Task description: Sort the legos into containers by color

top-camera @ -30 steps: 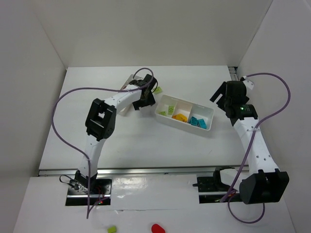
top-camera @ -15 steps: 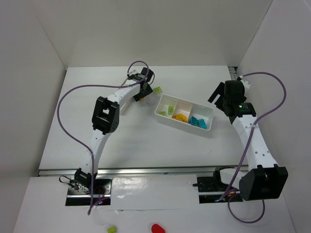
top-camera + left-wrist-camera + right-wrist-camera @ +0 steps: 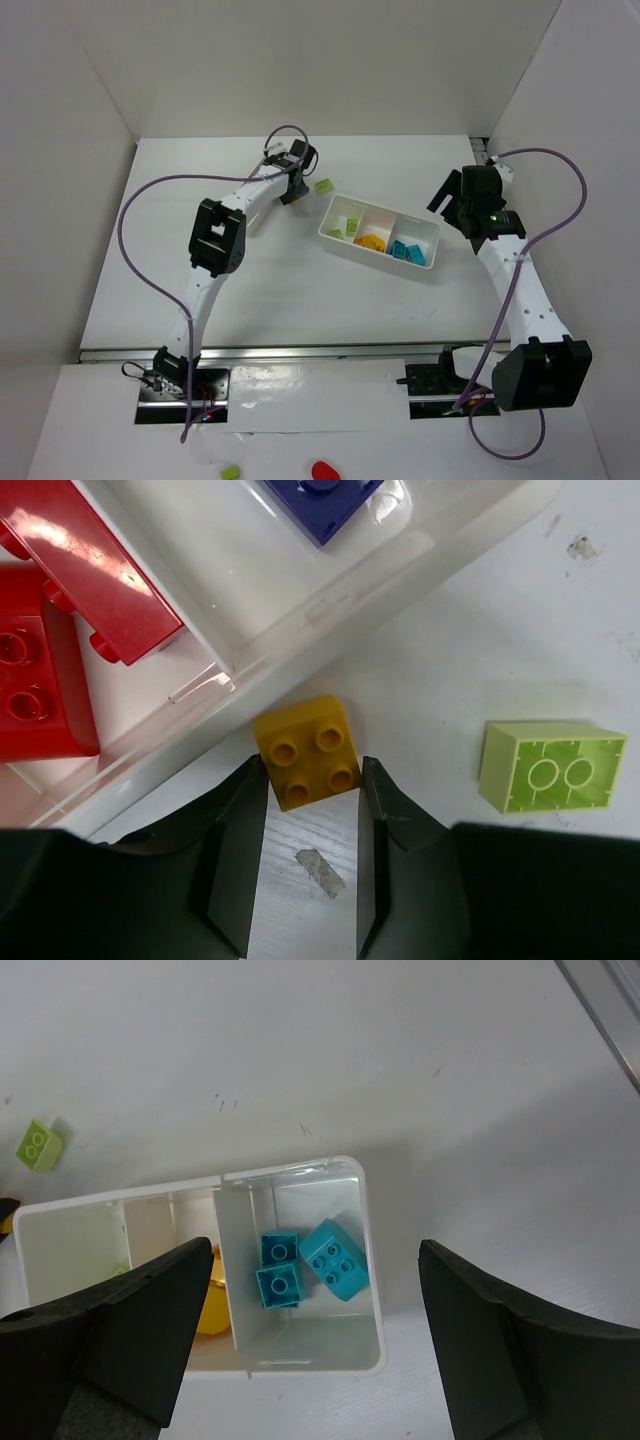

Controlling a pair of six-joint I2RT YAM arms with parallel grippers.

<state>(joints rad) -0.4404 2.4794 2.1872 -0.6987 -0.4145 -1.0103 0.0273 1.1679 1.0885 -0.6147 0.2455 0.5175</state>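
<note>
Jaws of your left gripper (image 3: 312, 772) pinch the studded yellow brick (image 3: 307, 742) beside the rim of the glossy tray (image 3: 420, 565); bare table (image 3: 430, 730) separates it from the lime brick (image 3: 553, 765). Your right gripper (image 3: 320, 1335) gapes wide near the cyan bricks (image 3: 333, 1258)

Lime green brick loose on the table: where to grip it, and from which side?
Likely from straight above, jaws across the short width, closing on the two long side walls. The lime green brick lies flat, hollow underside up, clear of the yellow brick that the left gripper holds.
</note>
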